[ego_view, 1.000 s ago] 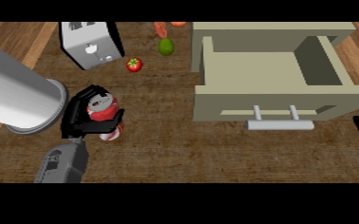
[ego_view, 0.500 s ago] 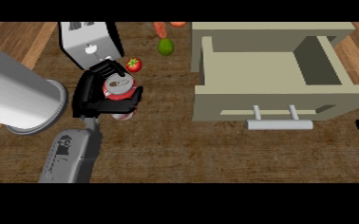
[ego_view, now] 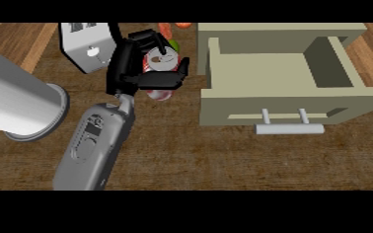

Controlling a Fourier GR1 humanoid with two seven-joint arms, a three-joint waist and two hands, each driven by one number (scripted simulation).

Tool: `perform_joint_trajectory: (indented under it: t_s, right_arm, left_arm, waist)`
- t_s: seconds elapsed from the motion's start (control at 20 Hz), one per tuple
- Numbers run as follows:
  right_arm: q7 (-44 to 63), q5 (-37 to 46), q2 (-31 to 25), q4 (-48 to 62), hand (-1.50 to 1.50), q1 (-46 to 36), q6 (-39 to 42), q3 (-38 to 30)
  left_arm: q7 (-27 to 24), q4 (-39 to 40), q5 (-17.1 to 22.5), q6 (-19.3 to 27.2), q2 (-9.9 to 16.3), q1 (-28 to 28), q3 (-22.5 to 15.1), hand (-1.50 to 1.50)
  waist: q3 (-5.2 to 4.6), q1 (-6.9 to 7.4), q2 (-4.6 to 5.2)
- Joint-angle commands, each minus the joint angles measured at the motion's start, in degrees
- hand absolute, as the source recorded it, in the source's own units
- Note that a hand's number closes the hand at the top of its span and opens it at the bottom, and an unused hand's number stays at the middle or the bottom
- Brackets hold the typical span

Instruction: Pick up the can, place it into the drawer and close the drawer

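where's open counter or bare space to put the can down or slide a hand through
The open drawer shows a bare floor, and bare counter lies in front of its handle. It is crowded at the back left: the left hand holding the can sits between the toaster, the large metal cylinder and the drawer's left wall.

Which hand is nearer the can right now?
Left. The left hand is curled round the can, left of the open drawer. No right hand shows in the head view.
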Motion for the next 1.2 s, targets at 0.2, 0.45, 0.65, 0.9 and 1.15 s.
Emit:
perform_joint_trajectory:
  t_s: [0.2, 0.45, 0.65, 0.9, 1.15]
  right_arm:
    - [2.0, -0.8, -0.7, -0.4, -1.5, -1.4, -0.3, -1.2]
    - [-4.8, 3.8, 1.1, 1.9, -1.5, 2.3, -0.7, 3.8]
    - [-2.8, 1.6, 1.1, 0.5, -1.5, 2.2, -0.8, 1.9]
    - [-1.6, 2.8, 0.7, 2.6, -1.5, -0.7, 0.2, 1.6]
    - [0.9, -0.8, -2.7, 6.2, -1.5, -6.7, 0.3, -1.5]
  left_arm:
    - [7.2, 6.0, 0.8, 10.8, 0.0, -16.9, -6.6, 1.5]
    - [9.1, 13.5, 2.8, 10.5, 0.0, -25.6, -4.9, 1.5]
    - [7.2, 19.9, 5.0, 13.2, 0.0, -31.0, -5.8, 1.5]
    - [5.4, 30.6, 8.5, 13.6, 0.0, -40.5, -4.4, 1.5]
    - [1.9, 38.5, 14.3, 17.7, 0.0, -43.8, -9.8, 1.5]
  waist:
    - [-0.01, -0.5, 0.06]
    - [0.01, -0.44, 0.09]
    - [0.01, -0.73, 0.13]
    - [0.03, -1.1, 0.34]
    - [0.06, -2.06, 0.67]
